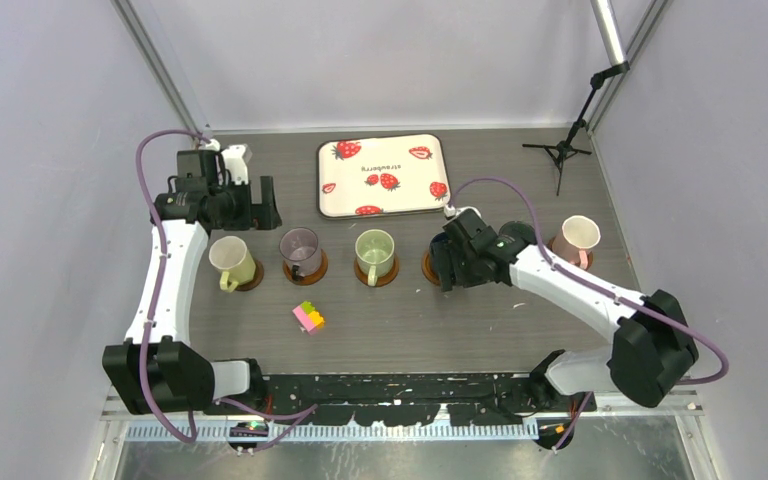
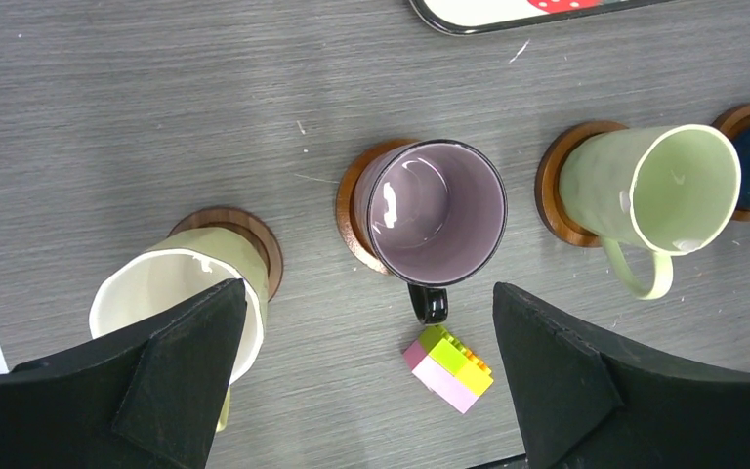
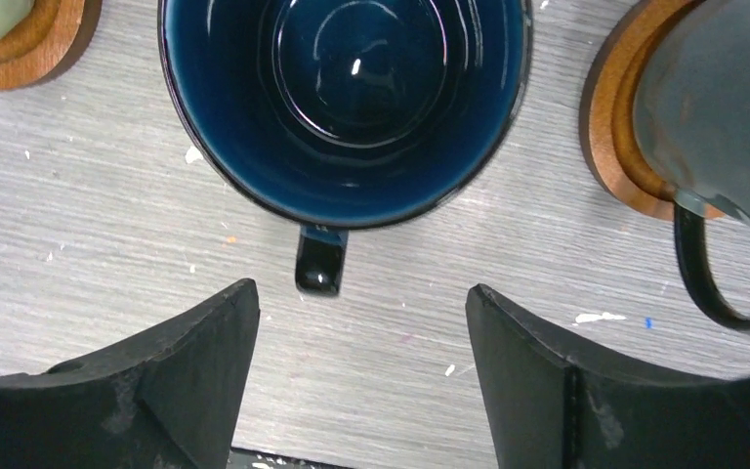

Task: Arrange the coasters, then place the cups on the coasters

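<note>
Cups stand in a row on brown coasters: a cream-yellow cup (image 1: 232,262) (image 2: 171,293), a purple-grey cup (image 1: 300,250) (image 2: 439,210) and a pale green cup (image 1: 375,252) (image 2: 654,186). My right gripper (image 1: 447,265) (image 3: 361,288) hangs open just above the dark blue cup (image 3: 342,98), with the cup's handle (image 3: 319,262) between its fingers and untouched. Beside it a dark grey-green cup (image 3: 713,107) sits on its coaster (image 3: 615,127). The pink cup (image 1: 575,238) stands at the far right. My left gripper (image 1: 250,205) (image 2: 368,293) is open and empty, raised behind the row's left end.
A strawberry-print tray (image 1: 383,175) lies behind the row. A small pink-yellow-green block toy (image 1: 309,317) (image 2: 449,366) lies in front of the purple-grey cup. A black tripod (image 1: 560,150) stands at the back right corner.
</note>
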### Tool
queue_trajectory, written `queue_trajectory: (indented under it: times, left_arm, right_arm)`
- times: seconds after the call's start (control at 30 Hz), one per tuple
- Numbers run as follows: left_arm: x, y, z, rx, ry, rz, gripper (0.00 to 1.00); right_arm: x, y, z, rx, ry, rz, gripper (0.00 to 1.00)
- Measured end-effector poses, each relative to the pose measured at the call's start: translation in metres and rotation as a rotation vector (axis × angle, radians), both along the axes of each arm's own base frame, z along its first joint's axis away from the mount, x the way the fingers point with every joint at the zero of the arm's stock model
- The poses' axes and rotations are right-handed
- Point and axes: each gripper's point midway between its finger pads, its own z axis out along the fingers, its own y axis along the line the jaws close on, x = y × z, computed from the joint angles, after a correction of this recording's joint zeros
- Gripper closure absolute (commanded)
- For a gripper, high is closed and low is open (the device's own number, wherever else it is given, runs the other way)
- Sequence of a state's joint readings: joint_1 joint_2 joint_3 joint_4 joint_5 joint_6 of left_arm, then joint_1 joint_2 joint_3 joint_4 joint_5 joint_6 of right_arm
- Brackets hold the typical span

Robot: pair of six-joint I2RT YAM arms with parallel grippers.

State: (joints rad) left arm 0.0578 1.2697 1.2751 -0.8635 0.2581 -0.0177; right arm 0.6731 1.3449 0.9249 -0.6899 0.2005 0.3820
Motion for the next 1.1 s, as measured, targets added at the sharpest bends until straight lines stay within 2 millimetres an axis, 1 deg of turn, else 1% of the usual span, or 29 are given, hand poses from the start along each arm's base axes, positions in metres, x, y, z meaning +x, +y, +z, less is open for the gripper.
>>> queue_trajectory:
  times: [0.17,0.27,0.33,0.43,0.47,0.57,0.67,0.7,0.8,0.87,0.97,1.1]
  left_arm:
    - [-0.006,-0.003,-0.003,-0.006,0.022,-0.031,0.0]
    - [-0.011,-0.011,-0.004,-0.019,0.032,-0.085,0.0]
    - [-0.015,-0.017,-0.006,-0.017,0.039,-0.131,0.0]
    - [-0.023,-0.039,-0.007,0.014,0.04,-0.253,0.01]
    - [-0.025,-0.047,-0.007,0.024,0.03,-0.293,0.02]
    - [-0.045,-0.079,-0.01,0.07,0.004,-0.449,0.11]
    - [-0.062,-0.104,-0.016,0.122,-0.007,-0.567,0.24]
    - [-0.065,-0.112,-0.019,0.138,-0.008,-0.598,0.27]
    - [-0.071,-0.129,-0.032,0.192,-0.008,-0.646,0.31]
    - [-0.073,-0.135,-0.043,0.215,-0.003,-0.648,0.31]
    - [-0.075,-0.143,-0.058,0.23,0.014,-0.63,0.33]
    - [-0.073,-0.156,-0.071,0.237,0.032,-0.612,0.46]
  right_arm:
    - [-0.008,-0.005,0.018,0.028,-0.018,0.05,0.13]
    - [-0.011,-0.006,0.031,0.066,-0.02,0.079,0.12]
    - [-0.008,-0.007,0.042,0.108,-0.009,0.088,0.1]
    - [0.003,-0.008,0.061,0.193,-0.012,0.081,0.1]
    - [0.007,-0.007,0.07,0.226,-0.021,0.078,0.1]
    - [0.019,-0.008,0.095,0.296,-0.057,0.065,0.1]
    - [0.03,-0.011,0.115,0.353,-0.091,0.046,0.1]
    - [0.033,-0.013,0.118,0.365,-0.098,0.038,0.1]
    - [0.04,-0.024,0.123,0.396,-0.103,-0.003,0.1]
    - [0.043,-0.03,0.123,0.405,-0.102,-0.026,0.1]
    - [0.044,-0.032,0.124,0.414,-0.1,-0.034,0.1]
    - [0.048,-0.032,0.13,0.426,-0.11,-0.037,0.1]
